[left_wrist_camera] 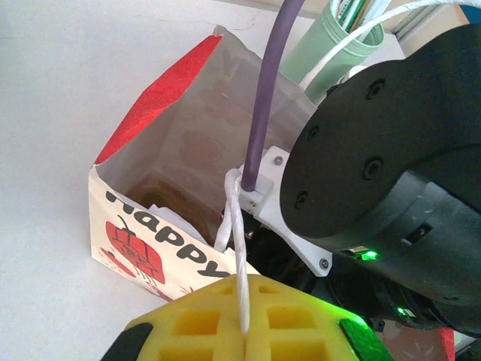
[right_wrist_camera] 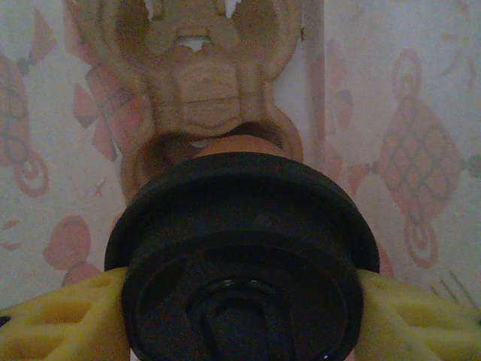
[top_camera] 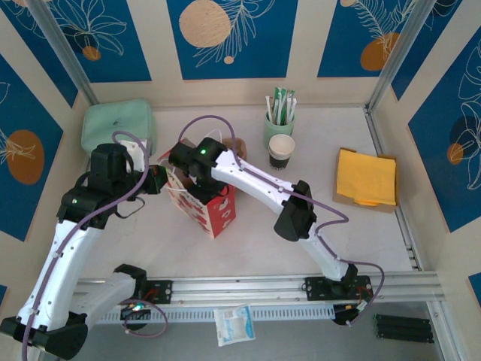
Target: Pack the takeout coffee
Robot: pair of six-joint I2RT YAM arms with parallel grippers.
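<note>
1 takeout coffee [right_wrist_camera: 240, 226], its black lid up close, is clamped between the 2 yellow fingers [right_wrist_camera: 60, 316] of the right gripper [right_wrist_camera: 240, 308], inside 1 paper bag [right_wrist_camera: 421, 150]. The left gripper [left_wrist_camera: 244, 331] pinches 1 white string handle [left_wrist_camera: 239, 248]. Farther back stand 1 mint-green cup [top_camera: 276, 129] and 1 black-sided cup [top_camera: 282, 153].

Between the fingers [right_wrist_camera: 60, 320] of the right hand [right_wrist_camera: 240, 301], the black lid [right_wrist_camera: 240, 226] hides nearly all of the coffee cup [right_wrist_camera: 242, 146]. Only a brown sliver shows beyond it, and the lid runs off the bottom edge. The left hand [left_wrist_camera: 244, 323] is likewise cut off below, and the right arm's wrist [left_wrist_camera: 391, 173] ahead of it covers part of the paper bag [left_wrist_camera: 188, 135].
</note>
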